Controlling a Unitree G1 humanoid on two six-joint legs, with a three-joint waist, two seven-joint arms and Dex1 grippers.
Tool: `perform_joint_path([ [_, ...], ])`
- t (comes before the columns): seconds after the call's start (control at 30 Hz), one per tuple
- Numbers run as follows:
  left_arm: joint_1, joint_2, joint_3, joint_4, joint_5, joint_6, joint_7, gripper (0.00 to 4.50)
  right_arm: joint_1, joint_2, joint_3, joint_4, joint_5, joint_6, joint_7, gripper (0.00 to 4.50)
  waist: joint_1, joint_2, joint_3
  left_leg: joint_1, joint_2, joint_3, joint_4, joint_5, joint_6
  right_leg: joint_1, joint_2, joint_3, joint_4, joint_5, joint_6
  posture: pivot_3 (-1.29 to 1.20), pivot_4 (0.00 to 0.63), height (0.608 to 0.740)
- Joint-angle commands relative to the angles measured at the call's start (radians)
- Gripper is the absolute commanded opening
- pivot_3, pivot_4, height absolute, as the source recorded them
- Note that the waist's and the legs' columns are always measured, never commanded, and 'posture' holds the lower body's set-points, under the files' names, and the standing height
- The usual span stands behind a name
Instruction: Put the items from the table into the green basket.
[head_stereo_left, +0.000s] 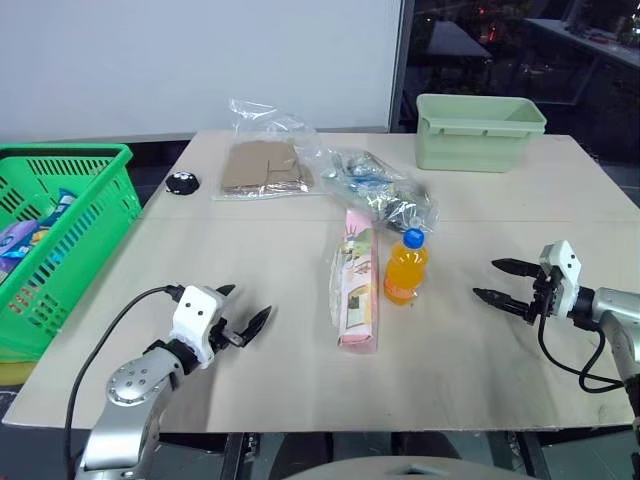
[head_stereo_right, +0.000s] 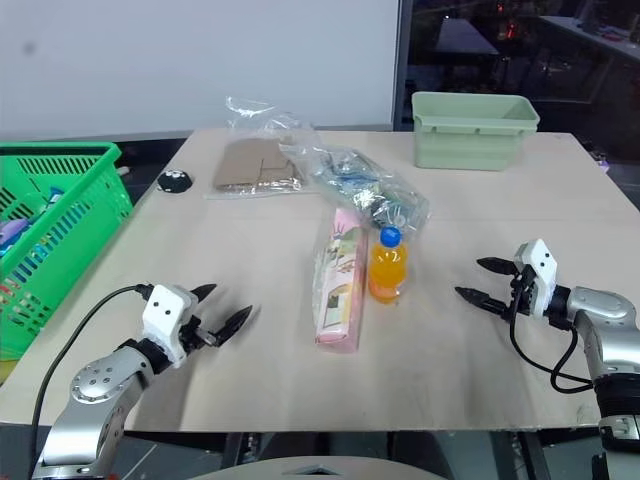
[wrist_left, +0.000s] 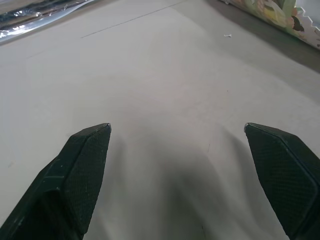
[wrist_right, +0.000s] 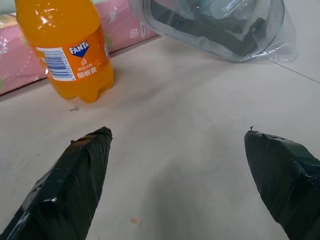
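Left eye view gives you both hands empty: left gripper (head_stereo_left: 245, 312) and right gripper (head_stereo_left: 495, 281) spread wide above the table (head_stereo_left: 200, 250); bottle (head_stereo_left: 405, 268), snack packet (head_stereo_left: 355, 285) mid-table; green basket (head_stereo_left: 85, 215) far left.

This looks like a lab or test room set up for robot trials: a plain beige table (head_stereo_left: 300, 370) stands before a bare white wall panel (head_stereo_left: 200, 60) at upper left, with dark glass (head_stereo_left: 520, 50) at upper right giving onto dim desks (head_stereo_left: 590, 40) beyond.
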Motion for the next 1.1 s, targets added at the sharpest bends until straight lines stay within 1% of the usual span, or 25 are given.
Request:
perform_joint_path([
  [0.03, -0.009, 0.023, 0.02, -0.005, -0.029, -0.009, -0.037, 4.41, 0.011, -0.025, -0.02, -0.068, 0.026, 0.014, 0.028, 4.5, 0.001, 0.0, 0.0, 0.0, 0.0, 0.0, 0.0, 0.0, 0.0, 0.0, 0.0, 0.0, 0.0, 0.0, 0.0, 0.1, 0.0, 0.74],
  [0.33, -0.019, 0.028, 0.02, 0.008, -0.031, -0.022, -0.056, 4.41, 0.05, -0.038, -0.02, -0.123, 0.014, 0.029, 0.012, 4.5, 0.009, 0.0, 0.0, 0.0, 0.0, 0.0, 0.0, 0.0, 0.0, 0.0, 0.0, 0.0, 0.0, 0.0, 0.0, 0.1, 0.0, 0.74],
  [0.43, -0.015, 0.027, 0.021, -0.005, -0.033, -0.019, -0.055, 4.41, 0.039, -0.033, -0.017, -0.128, 0.01, 0.027, 0.004, 4.5, 0.011, 0.0, 0.0, 0.0, 0.0, 0.0, 0.0, 0.0, 0.0, 0.0, 0.0, 0.0, 0.0, 0.0, 0.0, 0.11, 0.0, 0.74],
  [0.6, -0.014, 0.027, 0.021, -0.016, -0.036, -0.017, -0.054, 4.41, 0.001, -0.019, 0.0, -0.1, -0.03, -0.036, -0.015, 4.5, 0.012, 0.0, 0.0, 0.0, 0.0, 0.0, 0.0, 0.0, 0.0, 0.0, 0.0, 0.0, 0.0, 0.0, 0.0, 0.11, 0.0, 0.74],
  [0.7, -0.018, 0.036, 0.026, -0.023, -0.042, -0.017, -0.064, 4.41, -0.043, 0.001, 0.019, -0.066, -0.084, -0.123, -0.048, 4.5, 0.011, 0.0, 0.0, 0.0, 0.0, 0.0, 0.0, 0.0, 0.0, 0.0, 0.0, 0.0, 0.0, 0.0, 0.0, 0.11, 0.0, 0.74],
  [0.83, -0.045, 0.06, 0.046, -0.063, -0.101, 0.001, -0.102, 4.41, -0.142, 0.036, 0.068, 0.049, -0.189, -0.309, -0.098, 4.5, 0.01, 0.0, 0.0, 0.0, 0.0, 0.0, 0.0, 0.0, 0.0, 0.0, 0.0, 0.0, 0.0, 0.0, 0.0, 0.11, 0.0, 0.74],
  [1.0, -0.085, 0.129, 0.087, -0.185, -0.281, 0.078, -0.216, 4.41, -0.305, 0.096, 0.162, 0.281, -0.329, -0.559, -0.152, 4.5, 0.01, 0.0, 0.0, 0.0, 0.0, 0.001, 0.0, 0.0, 0.0, 0.0, 0.0, 0.0, 0.0, 0.002, -0.003, 0.11, 0.0, 0.74],
  [1.1, -0.086, 0.189, 0.097, -0.238, -0.346, 0.143, -0.266, 4.41, -0.414, 0.135, 0.209, 0.44, -0.404, -0.675, -0.204, 4.5, 0.007, 0.0, 0.001, 0.0, 0.0, 0.001, -0.001, 0.0, 0.0, 0.0, 0.0, 0.0, 0.0, 0.002, -0.003, 0.12, 0.0, 0.74],
])
